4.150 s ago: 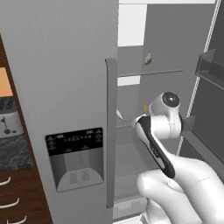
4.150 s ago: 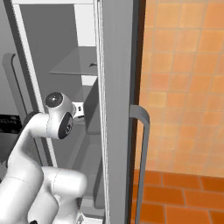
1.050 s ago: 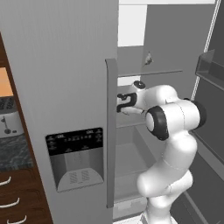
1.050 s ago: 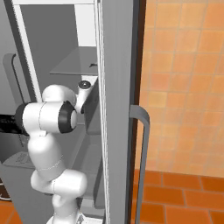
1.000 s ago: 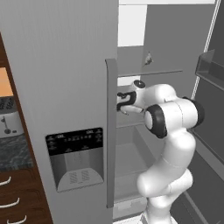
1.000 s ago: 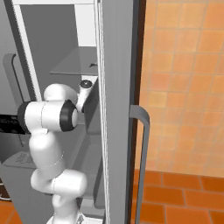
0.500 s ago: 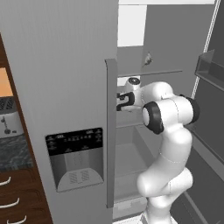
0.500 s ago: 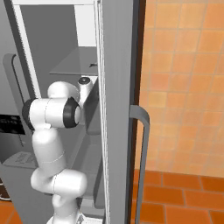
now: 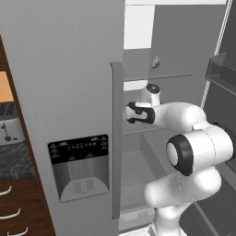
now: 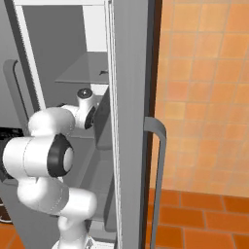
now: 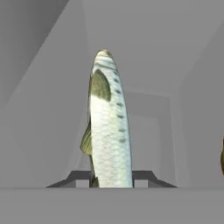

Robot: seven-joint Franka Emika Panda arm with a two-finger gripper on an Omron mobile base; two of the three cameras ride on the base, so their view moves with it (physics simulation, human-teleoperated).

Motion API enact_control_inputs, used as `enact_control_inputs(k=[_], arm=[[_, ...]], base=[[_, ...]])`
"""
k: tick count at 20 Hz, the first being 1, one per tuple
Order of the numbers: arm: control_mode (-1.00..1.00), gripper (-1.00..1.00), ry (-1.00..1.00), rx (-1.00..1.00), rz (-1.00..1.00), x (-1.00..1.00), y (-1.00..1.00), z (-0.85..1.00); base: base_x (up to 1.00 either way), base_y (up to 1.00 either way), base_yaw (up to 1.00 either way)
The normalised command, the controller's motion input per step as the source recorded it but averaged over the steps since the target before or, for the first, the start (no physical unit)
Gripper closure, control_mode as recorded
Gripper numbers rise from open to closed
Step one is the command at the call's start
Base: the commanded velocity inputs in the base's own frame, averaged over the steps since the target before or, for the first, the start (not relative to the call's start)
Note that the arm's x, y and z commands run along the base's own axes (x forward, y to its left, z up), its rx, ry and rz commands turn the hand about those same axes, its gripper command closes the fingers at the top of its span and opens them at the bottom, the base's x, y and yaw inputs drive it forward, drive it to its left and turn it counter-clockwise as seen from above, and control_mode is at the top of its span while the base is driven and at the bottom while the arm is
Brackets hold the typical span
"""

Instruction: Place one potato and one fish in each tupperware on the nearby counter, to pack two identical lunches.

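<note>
I see the arm (image 9: 184, 124) reaching into the open fridge (image 9: 69, 69), past the door handle (image 9: 117, 138), at the level of a shelf (image 9: 170, 76). In the hand view, the gripper (image 11: 112, 177) has its fingers (image 11: 146, 176) pinching a fish (image 11: 108, 127) between them; the fish sticks straight out from the tips toward the grey back wall.

My left base camera looks forward from behind the arm (image 9: 193, 147) at the closed fridge door (image 9: 60, 92) and into the open compartment. My right base camera faces the same compartment past the open door's edge (image 10: 129, 121). Both share the arm and shelves. My hand camera sits very close, looking along a fish (image 11: 109, 131).
</note>
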Motion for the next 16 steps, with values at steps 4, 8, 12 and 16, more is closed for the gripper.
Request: enact_control_inputs(k=[4,8,12,16], arm=[[-1.0,1.0,0.0,0.01,-0.01,-1.0,-0.14,0.67],[-1.0,1.0,0.0,0.0,0.0,-1.0,-0.03,0.63],[-1.0,1.0,0.0,0.0,0.0,-1.0,0.0,0.75],[-1.0,1.0,-0.04,0.0,0.0,-1.0,0.0,0.8]], base=[[0.0,0.0,0.0],[0.0,0.0,0.0],[0.0,0.0,0.0],[0.0,0.0,0.0]])
